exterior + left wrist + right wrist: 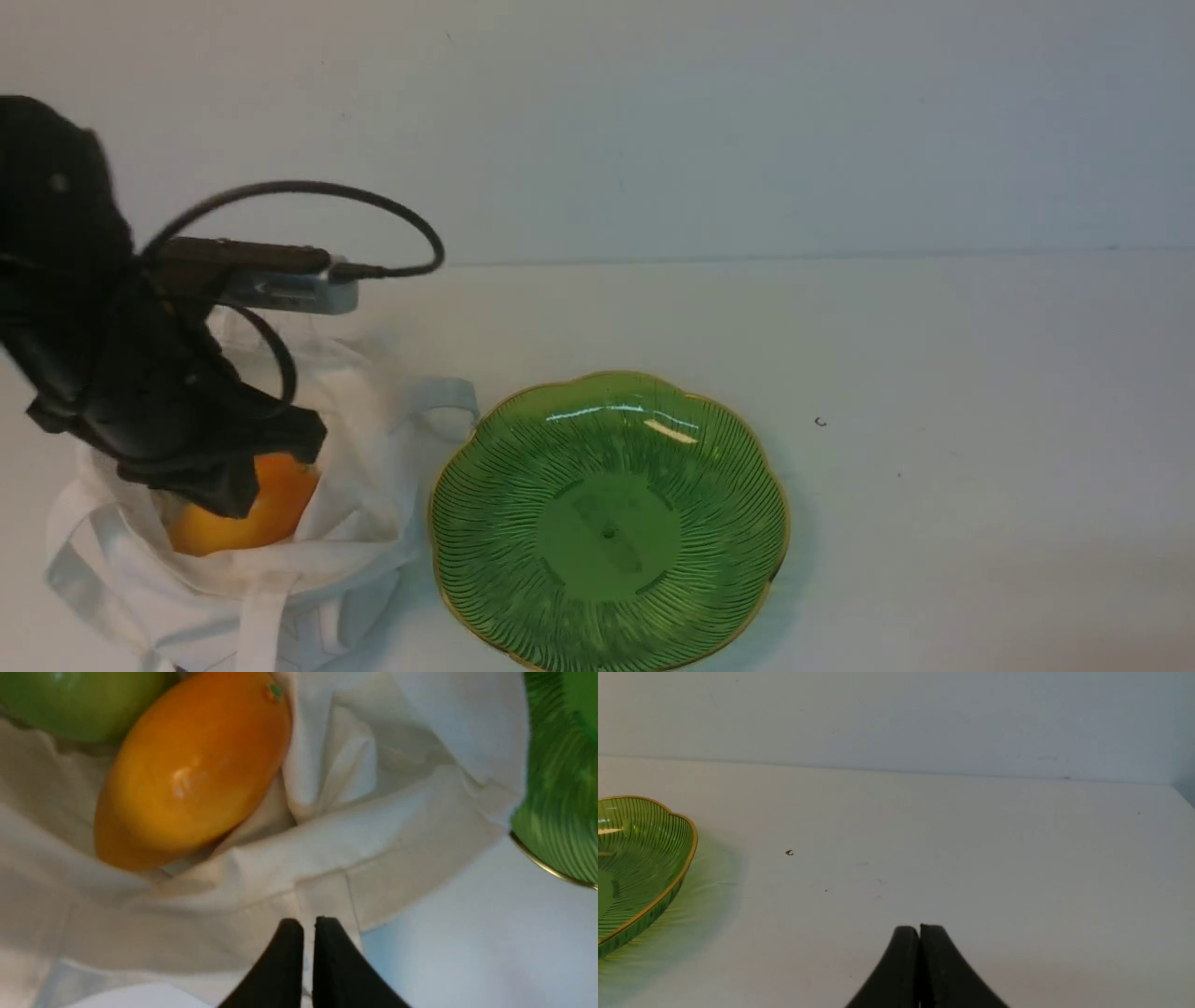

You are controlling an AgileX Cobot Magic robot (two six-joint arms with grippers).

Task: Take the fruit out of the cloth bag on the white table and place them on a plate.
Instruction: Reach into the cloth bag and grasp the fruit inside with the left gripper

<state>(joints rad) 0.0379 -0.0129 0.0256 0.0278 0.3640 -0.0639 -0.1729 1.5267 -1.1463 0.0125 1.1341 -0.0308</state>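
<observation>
Here, on the left side of the white table, the cloth bag lies slumped with its mouth open upward. Its strap handles spill out onto the tabletop. Both fruits sit inside it. The mango — orange-yellow, glossy — lies in the folds near the mouth, partly covered in the front view by the left arm. The left wrist view shows its stem end with a small green spot, and the green apple just beside it. Whether the two touch I cannot tell. The apple is hidden in the front view.

Left gripper: pincer closed to a hairline slit, tips over the bag's hem where a strap is sewn on. Whether a bit of cloth is nipped between the tips cannot be told. The tips sit apart from the mango and the apple. A black cable loops out from the wrist.

Plate: green glass, scalloped gold rim, fine ribs radiating from a flat centre. It stands just right of the bag, with the bag's cloth and one strap loop reaching close to its rim.

Right gripper: pincer pressed fully together, gripping nothing, over bare tabletop to the right of the plate — out of the front view. A tiny dark speck lies on the table between it and the plate.
</observation>
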